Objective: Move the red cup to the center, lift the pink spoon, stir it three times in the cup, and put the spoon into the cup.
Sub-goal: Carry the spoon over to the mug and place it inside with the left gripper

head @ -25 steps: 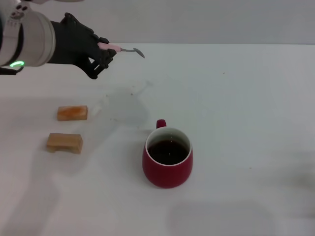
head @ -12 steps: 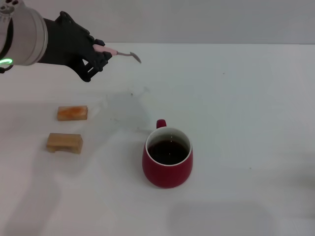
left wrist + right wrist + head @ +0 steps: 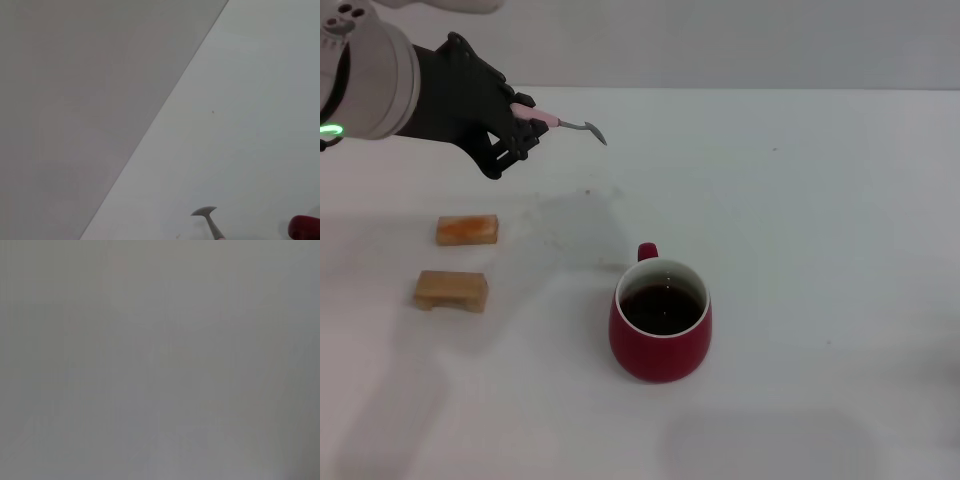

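Note:
The red cup (image 3: 661, 322) stands upright near the middle of the white table, handle toward the far side, dark liquid inside. My left gripper (image 3: 520, 125) is high at the far left, shut on the pink spoon (image 3: 560, 123) by its pink handle. The grey bowl points right, well above the table and far left of the cup. In the left wrist view the spoon's metal bowl (image 3: 206, 216) and a bit of the red cup (image 3: 304, 227) show at the edge. My right gripper is out of view; its wrist view shows only grey.
Two small blocks lie at the left: an orange one (image 3: 467, 230) and a tan one (image 3: 451, 290). The table's far edge (image 3: 740, 90) meets a grey wall.
My left gripper with the spoon drew back left, then came slightly right and down. The cup and blocks have not moved.

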Available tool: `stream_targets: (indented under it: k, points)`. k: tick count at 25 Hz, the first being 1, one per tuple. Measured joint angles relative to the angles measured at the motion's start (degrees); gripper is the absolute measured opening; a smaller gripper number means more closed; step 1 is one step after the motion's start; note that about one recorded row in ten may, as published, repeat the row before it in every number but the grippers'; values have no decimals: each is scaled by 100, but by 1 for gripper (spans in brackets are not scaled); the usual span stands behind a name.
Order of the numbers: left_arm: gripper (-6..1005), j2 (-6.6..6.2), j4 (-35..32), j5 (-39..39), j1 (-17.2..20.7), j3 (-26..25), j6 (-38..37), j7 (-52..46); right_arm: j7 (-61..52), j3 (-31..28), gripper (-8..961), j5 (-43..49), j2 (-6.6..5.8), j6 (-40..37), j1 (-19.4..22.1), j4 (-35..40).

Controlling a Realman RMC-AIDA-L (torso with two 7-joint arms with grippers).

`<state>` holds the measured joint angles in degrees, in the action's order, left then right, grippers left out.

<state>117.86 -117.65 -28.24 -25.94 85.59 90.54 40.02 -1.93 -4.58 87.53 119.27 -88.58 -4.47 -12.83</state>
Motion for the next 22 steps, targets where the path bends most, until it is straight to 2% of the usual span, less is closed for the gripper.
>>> stream_targets:
  k: [22]
  points:
    - [174,9,171,-31,118,-51,-221,464,0,-109,-1,1,5,-46,126,34]
